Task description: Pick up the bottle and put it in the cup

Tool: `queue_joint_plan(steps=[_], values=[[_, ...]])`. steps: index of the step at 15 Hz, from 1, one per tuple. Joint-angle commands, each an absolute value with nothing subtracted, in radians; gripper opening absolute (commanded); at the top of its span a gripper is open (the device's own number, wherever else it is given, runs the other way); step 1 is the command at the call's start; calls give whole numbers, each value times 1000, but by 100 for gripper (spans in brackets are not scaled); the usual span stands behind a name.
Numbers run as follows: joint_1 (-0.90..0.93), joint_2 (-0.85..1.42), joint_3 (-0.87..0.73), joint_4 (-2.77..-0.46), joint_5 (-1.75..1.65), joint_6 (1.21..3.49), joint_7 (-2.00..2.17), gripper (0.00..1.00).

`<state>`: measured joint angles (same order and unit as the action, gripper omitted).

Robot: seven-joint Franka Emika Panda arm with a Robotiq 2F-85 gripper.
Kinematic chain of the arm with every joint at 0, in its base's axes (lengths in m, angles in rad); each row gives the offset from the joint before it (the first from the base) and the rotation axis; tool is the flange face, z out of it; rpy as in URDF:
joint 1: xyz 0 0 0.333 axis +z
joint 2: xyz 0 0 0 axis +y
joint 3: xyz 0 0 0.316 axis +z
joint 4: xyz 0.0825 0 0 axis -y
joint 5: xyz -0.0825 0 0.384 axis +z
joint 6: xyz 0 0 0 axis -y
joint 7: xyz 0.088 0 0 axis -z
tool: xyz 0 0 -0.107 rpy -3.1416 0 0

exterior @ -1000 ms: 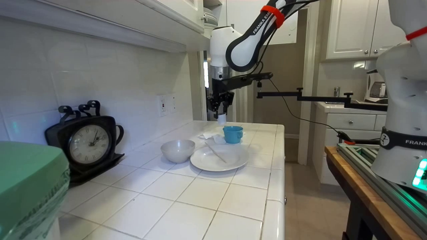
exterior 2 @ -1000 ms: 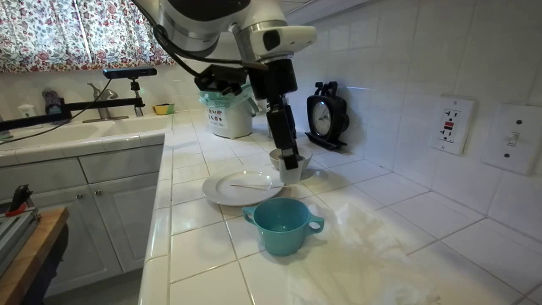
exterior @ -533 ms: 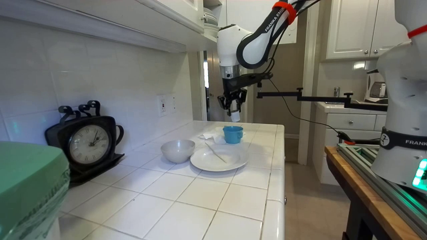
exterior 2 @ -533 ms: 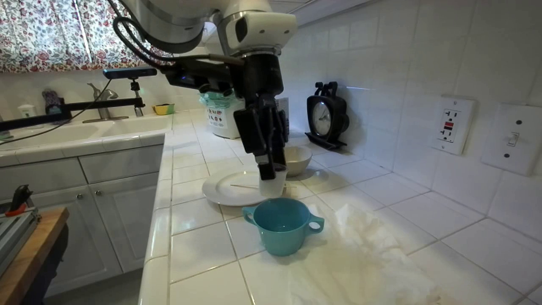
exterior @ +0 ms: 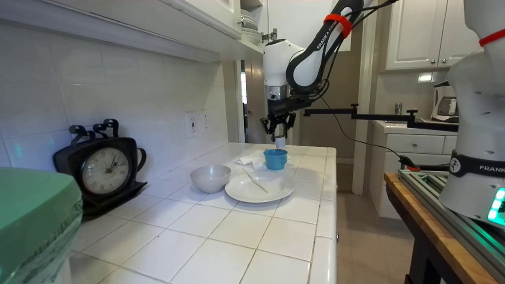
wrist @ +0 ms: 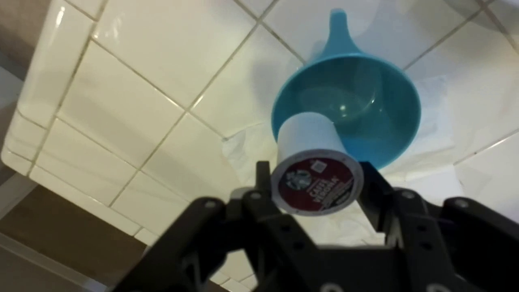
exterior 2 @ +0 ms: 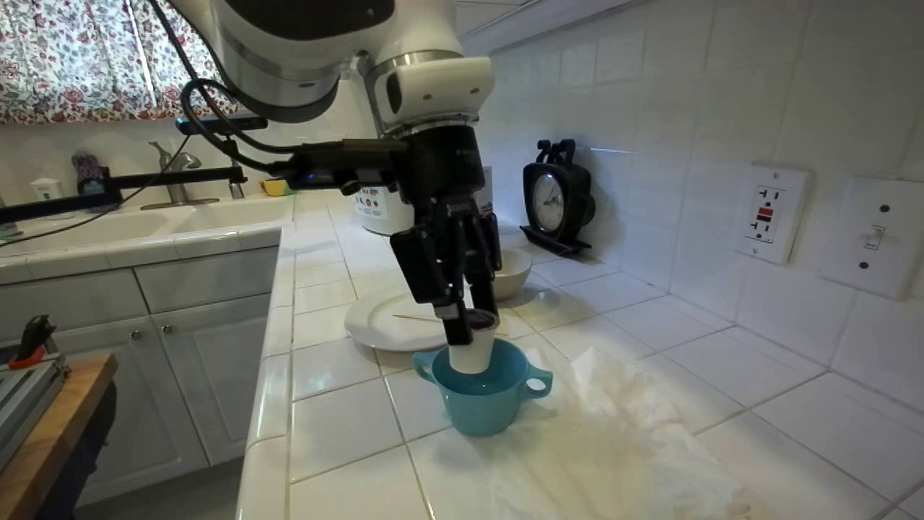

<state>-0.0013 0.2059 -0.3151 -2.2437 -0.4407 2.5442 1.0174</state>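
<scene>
The thing gripped as the bottle is a small white coffee pod (wrist: 312, 182) with a dark red lid. It shows in both exterior views (exterior: 280, 142) (exterior 2: 471, 357). My gripper (wrist: 315, 172) is shut on it, one finger on each side, lid facing the wrist camera. The teal cup (exterior 2: 482, 408) stands upright on the counter, a handle on each side. In the wrist view the pod overlaps the near rim of the cup (wrist: 377, 148). In an exterior view the pod's bottom is about level with or just above the cup's rim (exterior: 275, 159). The gripper (exterior 2: 471, 328) points down.
A white plate (exterior: 240, 192) with a thin stick lies beside the cup. A white bowl (exterior: 210, 179) stands by the plate. Crumpled white paper (exterior 2: 628, 419) lies around the cup. A black clock (exterior: 106, 169) stands at the tiled wall. An upper cabinet (exterior: 189, 23) overhangs the counter.
The gripper has carried the pod from beyond the cup, near the plate and bowl, to over the cup's opening and has come lower. The cup, plate and bowl have not moved.
</scene>
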Motion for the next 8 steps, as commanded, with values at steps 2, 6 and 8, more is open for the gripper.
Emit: queue_joint_plan(steps=[2,6,8], values=[[-17,234,-310,-2255,-469,2650,1070,29],[-6,274,-319,-2253,-456,2741,1056,29],[3,290,-325,-2253,-450,2773,1047,29]])
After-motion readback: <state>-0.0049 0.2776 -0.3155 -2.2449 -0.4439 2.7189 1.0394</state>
